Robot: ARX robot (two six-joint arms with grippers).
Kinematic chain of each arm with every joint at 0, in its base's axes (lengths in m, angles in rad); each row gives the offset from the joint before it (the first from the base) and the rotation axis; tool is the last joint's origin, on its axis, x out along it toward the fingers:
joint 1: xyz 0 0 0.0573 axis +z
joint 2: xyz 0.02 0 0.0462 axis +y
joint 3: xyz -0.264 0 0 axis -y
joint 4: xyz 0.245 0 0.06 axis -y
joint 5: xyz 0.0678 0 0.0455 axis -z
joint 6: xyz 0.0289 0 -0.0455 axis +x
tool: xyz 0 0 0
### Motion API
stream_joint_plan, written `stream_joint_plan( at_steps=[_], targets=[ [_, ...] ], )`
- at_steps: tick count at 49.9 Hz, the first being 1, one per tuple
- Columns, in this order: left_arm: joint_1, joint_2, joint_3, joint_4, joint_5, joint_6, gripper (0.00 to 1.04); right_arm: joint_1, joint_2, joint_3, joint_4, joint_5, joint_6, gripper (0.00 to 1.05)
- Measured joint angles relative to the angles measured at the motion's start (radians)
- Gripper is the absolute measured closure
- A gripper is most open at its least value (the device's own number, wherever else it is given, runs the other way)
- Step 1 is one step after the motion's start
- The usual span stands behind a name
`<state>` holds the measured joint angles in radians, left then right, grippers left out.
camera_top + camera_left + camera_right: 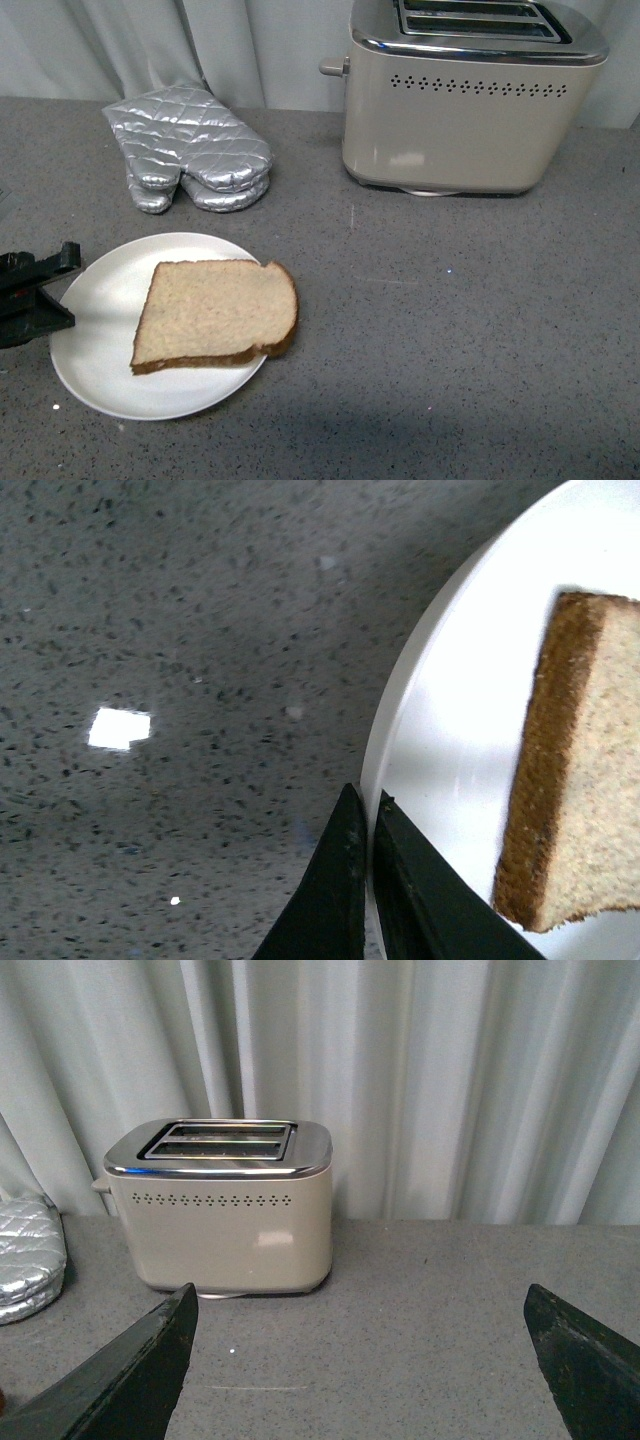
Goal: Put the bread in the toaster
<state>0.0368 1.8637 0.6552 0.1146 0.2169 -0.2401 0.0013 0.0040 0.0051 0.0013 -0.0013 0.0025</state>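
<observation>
The bread (215,312), one slice of light brown bread with a darker crust, lies flat on a white plate (100,300) at the front left of the grey counter. The beige toaster (460,110) with a chrome top and two slots stands at the back right, its lever knob on its left side. My left gripper (68,285) is shut at the plate's left rim. In the left wrist view its tips (366,798) meet at the rim of the plate (450,730), apart from the bread (590,780). My right gripper (360,1310) is open and empty, facing the toaster (230,1220); it is out of the front view.
A pair of silver quilted oven mitts (190,150) lies at the back left, left of the toaster, and also shows in the right wrist view (25,1255). A pale curtain (250,40) hangs behind the counter (450,320).
</observation>
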Motion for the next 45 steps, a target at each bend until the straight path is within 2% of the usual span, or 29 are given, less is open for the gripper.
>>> stream_joint_plan(
  at_steps=[12, 27, 40, 45],
  targets=[
    [-0.168, -0.01, 0.061, 0.015, 0.039, -0.169, 1.02, 0.0, 0.0, 0.0, 0.0, 0.0, 0.0, 0.1],
    [-0.443, 0.217, 0.319, -0.013, 0.016, -0.329, 1.02, 0.0, 0.0, 0.0, 0.0, 0.0, 0.0, 0.1],
    [-0.532, 0.354, 0.514, -0.07, 0.007, -0.382, 1.02, 0.0, 0.0, 0.0, 0.0, 0.0, 0.0, 0.1],
    [-0.538, 0.38, 0.561, -0.124, -0.043, -0.369, 1.02, 0.0, 0.0, 0.0, 0.0, 0.0, 0.0, 0.1]
  ],
)
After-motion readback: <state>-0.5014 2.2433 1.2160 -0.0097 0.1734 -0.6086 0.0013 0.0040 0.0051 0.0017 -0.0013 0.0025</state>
